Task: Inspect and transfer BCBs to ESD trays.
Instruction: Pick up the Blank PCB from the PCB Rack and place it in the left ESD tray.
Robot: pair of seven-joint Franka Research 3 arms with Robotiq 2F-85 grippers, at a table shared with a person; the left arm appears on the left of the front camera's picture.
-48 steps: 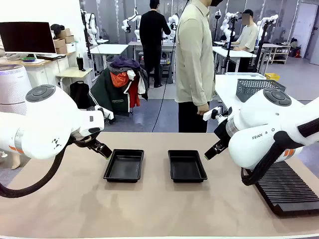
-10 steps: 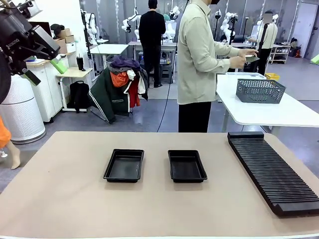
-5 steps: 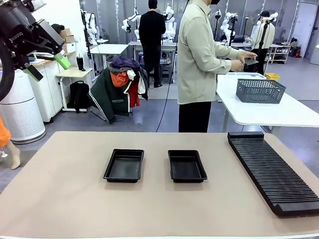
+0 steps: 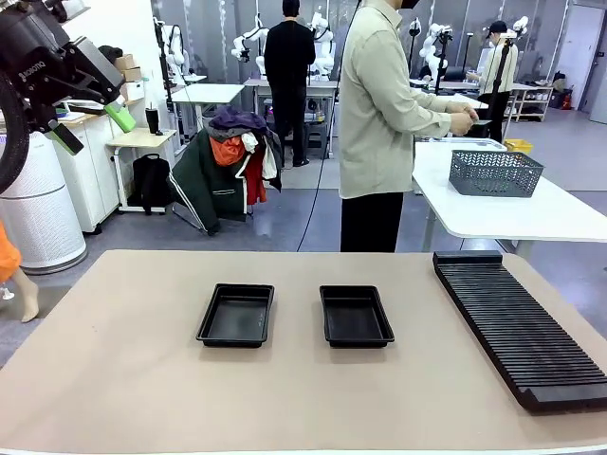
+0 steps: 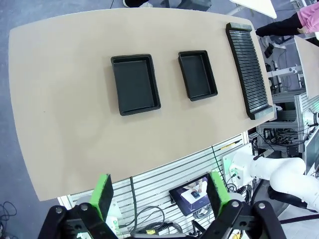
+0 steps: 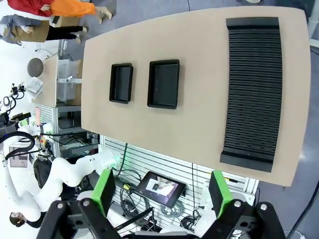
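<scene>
ESD trays lay empty. Left gripper and right gripper hung high, jaws wide, holding nothing; both were best held clear until a BCB was offered.

You have one beige desk with rounded corners. Near its middle a black ESD tray lies flat, and a second ESD tray lies beside it on the right, not touching. A long black ribbed rack lies along the desk's right side, well apart from both.
</scene>
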